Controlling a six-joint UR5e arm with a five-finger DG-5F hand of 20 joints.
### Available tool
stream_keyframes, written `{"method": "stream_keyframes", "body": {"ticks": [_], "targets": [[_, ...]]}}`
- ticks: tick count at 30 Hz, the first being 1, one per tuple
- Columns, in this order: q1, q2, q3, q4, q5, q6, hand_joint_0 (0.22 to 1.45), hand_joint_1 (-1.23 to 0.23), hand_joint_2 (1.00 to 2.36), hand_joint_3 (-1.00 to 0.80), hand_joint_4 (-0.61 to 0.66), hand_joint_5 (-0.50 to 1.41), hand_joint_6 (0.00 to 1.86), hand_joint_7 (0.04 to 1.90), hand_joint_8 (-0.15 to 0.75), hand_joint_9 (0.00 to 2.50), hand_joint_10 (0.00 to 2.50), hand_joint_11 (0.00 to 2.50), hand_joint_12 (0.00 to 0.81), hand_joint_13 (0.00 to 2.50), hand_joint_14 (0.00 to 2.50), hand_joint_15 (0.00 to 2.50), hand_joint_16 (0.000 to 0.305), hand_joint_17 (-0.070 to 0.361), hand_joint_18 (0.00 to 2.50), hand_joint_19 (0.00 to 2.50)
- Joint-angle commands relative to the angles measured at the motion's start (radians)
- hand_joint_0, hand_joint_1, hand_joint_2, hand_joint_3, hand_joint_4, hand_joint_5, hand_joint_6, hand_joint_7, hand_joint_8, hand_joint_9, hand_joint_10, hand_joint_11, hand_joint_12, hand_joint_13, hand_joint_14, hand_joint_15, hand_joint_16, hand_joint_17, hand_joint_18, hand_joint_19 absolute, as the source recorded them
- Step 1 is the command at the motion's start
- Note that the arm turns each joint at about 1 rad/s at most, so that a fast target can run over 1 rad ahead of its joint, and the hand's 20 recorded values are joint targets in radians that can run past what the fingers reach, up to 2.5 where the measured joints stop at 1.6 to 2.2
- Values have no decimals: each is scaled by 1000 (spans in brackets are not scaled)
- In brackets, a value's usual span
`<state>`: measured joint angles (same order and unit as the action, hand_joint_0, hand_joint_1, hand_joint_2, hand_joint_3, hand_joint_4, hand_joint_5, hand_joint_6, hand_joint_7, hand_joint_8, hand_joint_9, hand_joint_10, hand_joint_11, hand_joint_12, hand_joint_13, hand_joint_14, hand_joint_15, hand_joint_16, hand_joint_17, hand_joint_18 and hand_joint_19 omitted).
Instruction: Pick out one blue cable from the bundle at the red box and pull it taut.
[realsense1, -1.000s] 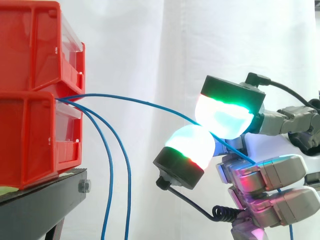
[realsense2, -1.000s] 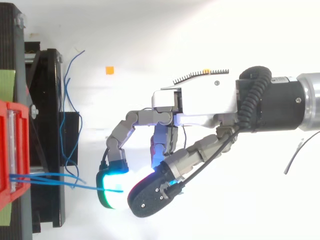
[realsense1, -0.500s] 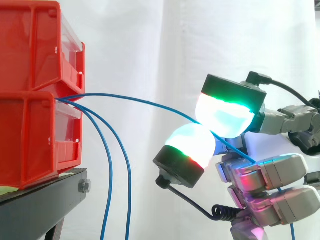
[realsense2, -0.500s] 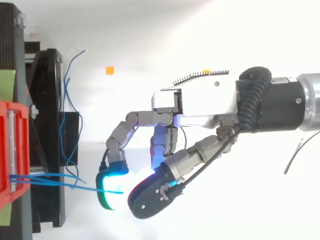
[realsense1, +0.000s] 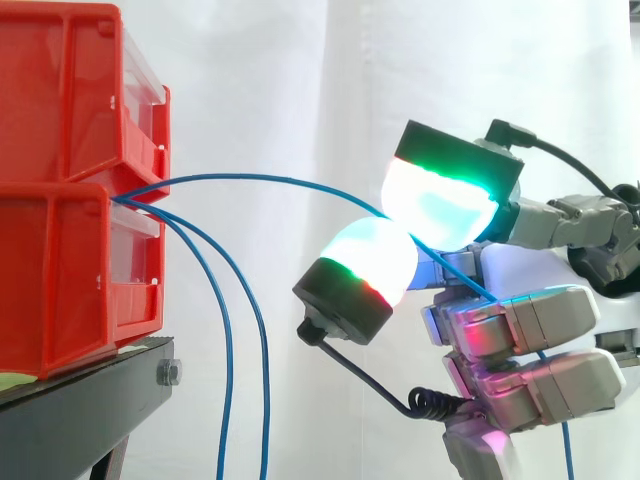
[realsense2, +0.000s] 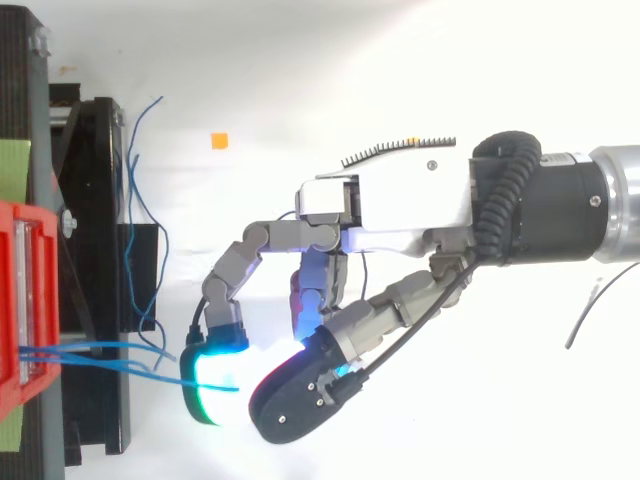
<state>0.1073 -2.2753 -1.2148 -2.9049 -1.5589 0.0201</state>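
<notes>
Several blue cables (realsense1: 215, 300) come out of the gap between the stacked red boxes (realsense1: 70, 190). One blue cable (realsense1: 260, 181) arcs right from the boxes and runs between two glowing fingertips (realsense1: 440, 200) of my hand (realsense1: 520, 330), pinched there by a green-white pad above and a white-red pad below. It arches up in a gentle bow, then trails down past the palm. From above, my hand (realsense2: 390, 215) reaches left toward the red boxes (realsense2: 22, 300), and the pinched cable (realsense2: 130, 366) runs to its fingertip (realsense2: 212, 380).
The boxes rest on a black stand (realsense1: 80, 410) at the left. Two other blue cables hang down from the boxes beside the stand. A white curtain (realsense1: 300, 90) backs the scene. A small orange mark (realsense2: 219, 141) lies on the white floor.
My hand has shifted slightly left, toward the boxes, and a little up, with the cable still pinched. The cable's arc has risen and bowed more.
</notes>
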Motion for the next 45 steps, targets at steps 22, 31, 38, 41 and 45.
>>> {"method": "stream_keyframes", "body": {"ticks": [22,31,38,41,45], "targets": [[0,0,0,4,0,0,736,-757,1016,-261,-236,-133,1010,816,200,1443,18,1257,281,1401,24,1106,24,53,919,784],[0,-1,0,4,0,0,736,-755,1016,-267,-242,-133,1011,818,187,1441,18,1260,291,1390,26,1107,33,75,904,810],[0,0,0,4,0,0,734,-756,1016,-265,-242,-133,1010,821,185,1437,19,1256,292,1387,27,1113,34,76,901,810],[0,0,0,4,0,0,734,-757,1016,-266,-245,-133,1010,822,192,1436,19,1242,293,1387,24,1114,34,77,901,810],[0,-1,0,4,0,0,734,-756,1015,-266,-242,-133,1011,815,192,1428,20,1240,301,1379,24,1095,34,78,897,808]]}}
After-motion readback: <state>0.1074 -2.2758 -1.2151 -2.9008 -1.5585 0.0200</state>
